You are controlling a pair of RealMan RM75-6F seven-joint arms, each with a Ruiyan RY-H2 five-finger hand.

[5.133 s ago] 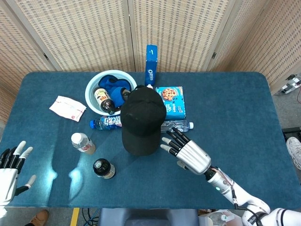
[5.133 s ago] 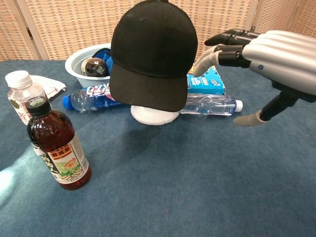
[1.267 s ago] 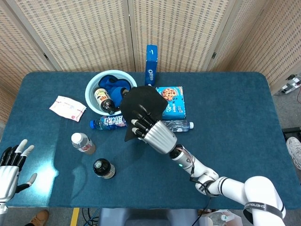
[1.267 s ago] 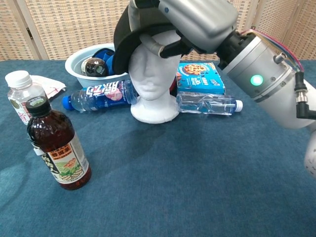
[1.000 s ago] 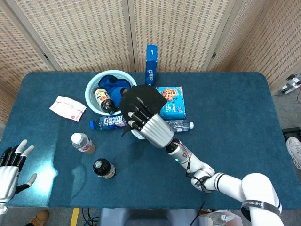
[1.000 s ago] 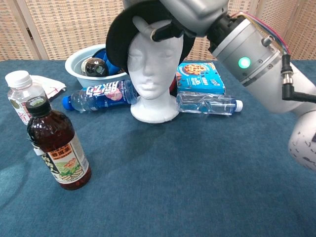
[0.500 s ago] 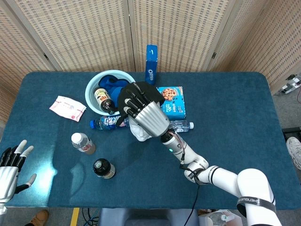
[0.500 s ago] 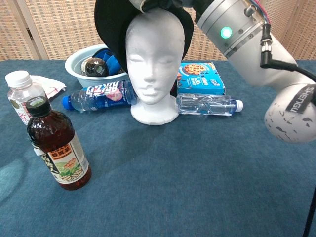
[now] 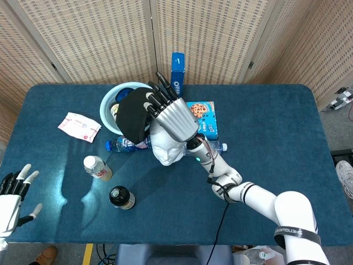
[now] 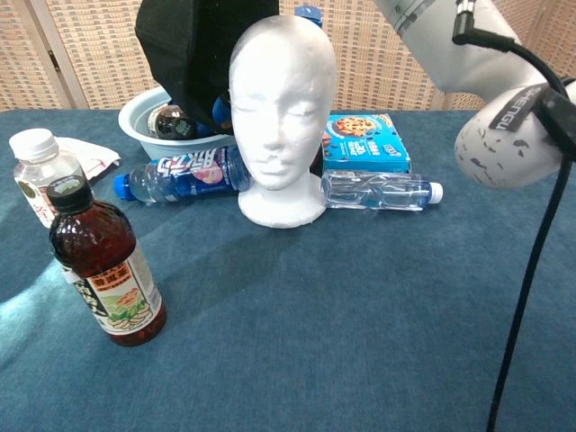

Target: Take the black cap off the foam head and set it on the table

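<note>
The black cap (image 9: 132,115) hangs in the air, held by my right hand (image 9: 172,118), off the white foam head (image 9: 167,148) and to its left, above the bowl. In the chest view the cap (image 10: 184,54) dangles at the upper left of the bare foam head (image 10: 274,117), and only the right forearm (image 10: 450,36) shows there. My left hand (image 9: 11,196) hovers open above the table's near left edge, far from the cap.
A light blue bowl (image 9: 110,98) holds a bottle and blue cloth. Two plastic bottles lie by the head's base (image 10: 184,171) (image 10: 378,191). A brown tea bottle (image 10: 101,268), a white-capped bottle (image 10: 36,171), cookie boxes (image 9: 203,118) (image 9: 177,69) and a packet (image 9: 79,126) stand around.
My right hand has lifted the cap fully off the foam head and carried it left and back, over the bowl. The head is now bare. The left hand stayed put.
</note>
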